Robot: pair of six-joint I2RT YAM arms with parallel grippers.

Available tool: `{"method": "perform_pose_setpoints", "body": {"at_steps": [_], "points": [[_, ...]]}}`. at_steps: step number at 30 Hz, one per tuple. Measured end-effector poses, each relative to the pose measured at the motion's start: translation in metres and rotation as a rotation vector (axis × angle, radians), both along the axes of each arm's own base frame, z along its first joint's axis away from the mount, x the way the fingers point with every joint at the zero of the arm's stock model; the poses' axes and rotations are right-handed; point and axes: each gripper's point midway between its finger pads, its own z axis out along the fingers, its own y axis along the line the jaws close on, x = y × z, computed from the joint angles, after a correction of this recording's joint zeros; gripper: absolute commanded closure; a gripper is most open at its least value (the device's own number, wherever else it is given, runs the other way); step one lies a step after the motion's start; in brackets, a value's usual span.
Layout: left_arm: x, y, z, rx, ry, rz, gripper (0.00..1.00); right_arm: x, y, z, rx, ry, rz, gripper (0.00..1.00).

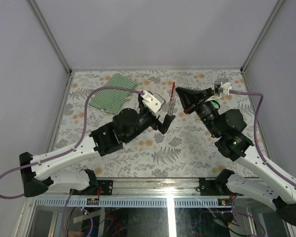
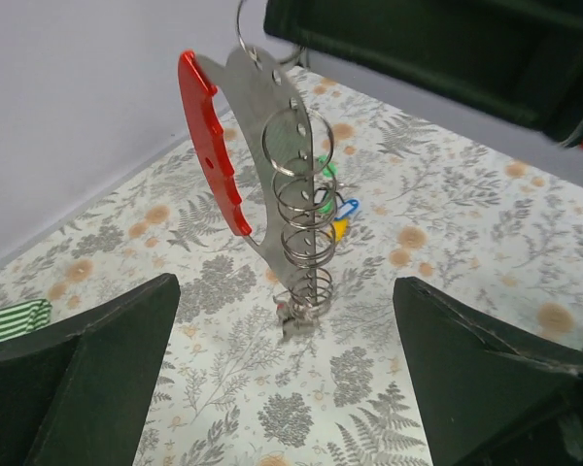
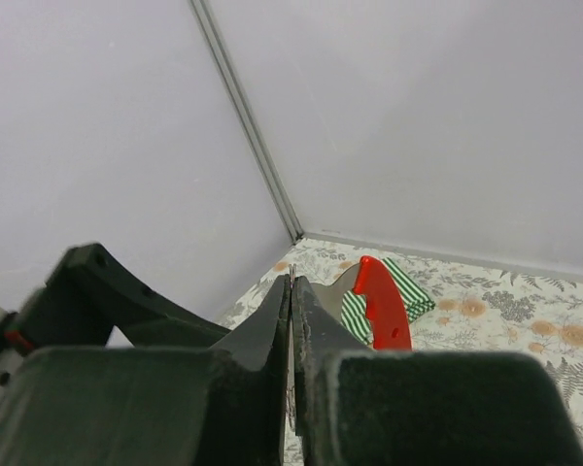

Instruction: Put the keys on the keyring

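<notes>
Centrally, over the far half of the flowered worktop point(image 1: 138, 148), the keyring point(image 2: 272, 194) stands close to upright between the two arms. Its flat silvery strip is pierced with a row of small holes and has a red curved grip along one edge. This strip is the only thing here that carries anything. A stack of wire rings is threaded along it, large near the top and smaller toward the foot. The foot is well clear of the worktop.

The right claw point(image 3: 291, 301) comes in from the right and is pinched to a slit, with the thin metal edge of the keyring caught between its pads. The red grip shows just beyond its tips in the right wrist view.

The left claw point(image 2: 284, 301) is spread wide. Its two dark fingers point(image 2: 97, 369) sit low on either side of the keyring's lower end, clear of the strip and holding nothing.

The keys point(image 2: 342, 207) lie on the worktop beyond the strip, partly hidden by it. Only their bright tags are plain: green, blue and yellow, bunched close together. Their metal parts are too small to make out, and none can be seen hanging on the rings.

A green-and-white striped cloth point(image 1: 119, 91) lies at the far left of the worktop, well apart from the keyring.
</notes>
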Motion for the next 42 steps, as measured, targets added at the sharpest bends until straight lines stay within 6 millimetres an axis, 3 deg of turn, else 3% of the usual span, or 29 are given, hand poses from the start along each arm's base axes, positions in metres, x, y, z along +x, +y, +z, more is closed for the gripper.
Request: {"method": "perform_pose_setpoints", "body": {"at_steps": [3,8,14,18,22,30,39,42], "points": [[0.008,-0.005,-0.012,0.008,-0.029,0.049,0.07,0.000,-0.001,0.004,0.019,0.006,-0.004,1.00],[0.019,-0.010,-0.012,-0.026,-0.088,0.113,0.10,0.001,-0.001,0.003,0.036,0.020,-0.005,1.00],[0.023,-0.022,0.002,-0.067,-0.172,0.172,0.31,0.001,-0.001,0.004,0.051,0.031,-0.002,1.00],[0.031,-0.026,-0.004,-0.033,-0.213,0.229,0.45,0.001,-0.001,0.004,0.059,0.037,0.001,1.00],[0.037,-0.025,-0.010,0.009,-0.241,0.277,0.53,0.001,-0.001,0.001,0.057,0.047,-0.001,1.00],[0.041,-0.015,0.000,0.015,-0.282,0.336,0.71,0.001,-0.001,0.000,0.058,0.055,0.001,1.00],[0.043,-0.008,0.004,0.022,-0.297,0.368,0.99,-0.002,-0.003,-0.004,0.051,0.075,0.004,1.00],[0.041,-0.006,0.010,0.009,-0.301,0.359,1.00,-0.004,-0.004,0.000,0.051,0.074,0.009,1.00]]}}
